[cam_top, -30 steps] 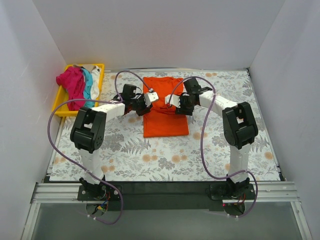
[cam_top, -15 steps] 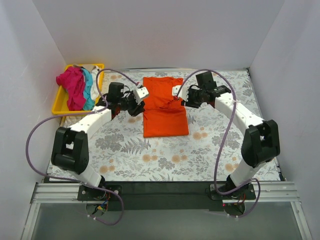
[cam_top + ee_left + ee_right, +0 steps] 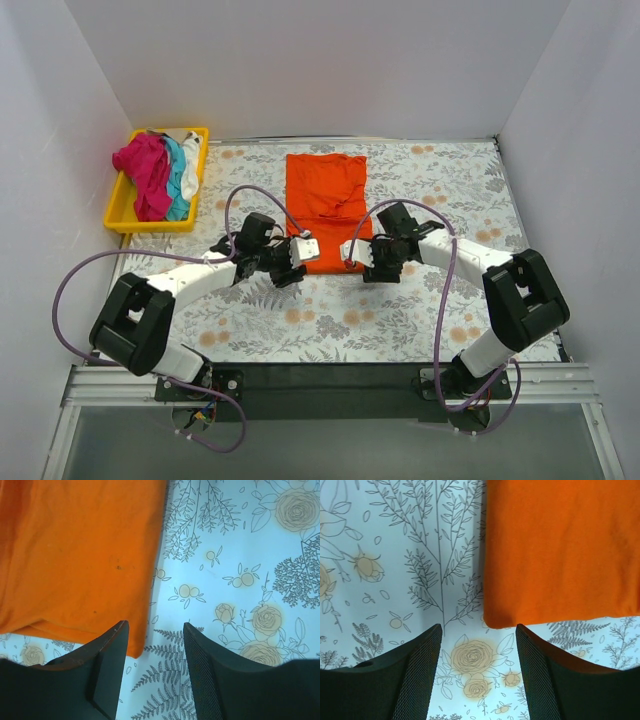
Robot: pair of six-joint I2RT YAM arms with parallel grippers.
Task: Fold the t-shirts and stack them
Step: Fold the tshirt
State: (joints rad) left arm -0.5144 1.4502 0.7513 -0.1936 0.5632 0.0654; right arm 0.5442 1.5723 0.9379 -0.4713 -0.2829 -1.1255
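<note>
Both arms have drawn back from the flanks of the cloth to its near end since a moment ago. At the far left corner, a yellow tray (image 3: 118,216) holds a heap of magenta, teal and white t-shirts (image 3: 160,175). The left pincer (image 3: 302,251) sits low at the near-left corner of the orange t-shirt (image 3: 325,195), jaws apart, the shirt's corner and printed bench (image 3: 450,300) showing between them. The orange t-shirt lies flat mid-bench as a long rectangle, its long axis running from the arms toward the back wall. I can't tell which end is the collar. The right pincer (image 3: 350,252) is at the near-right corner, jaws apart and gripping nothing.
</note>
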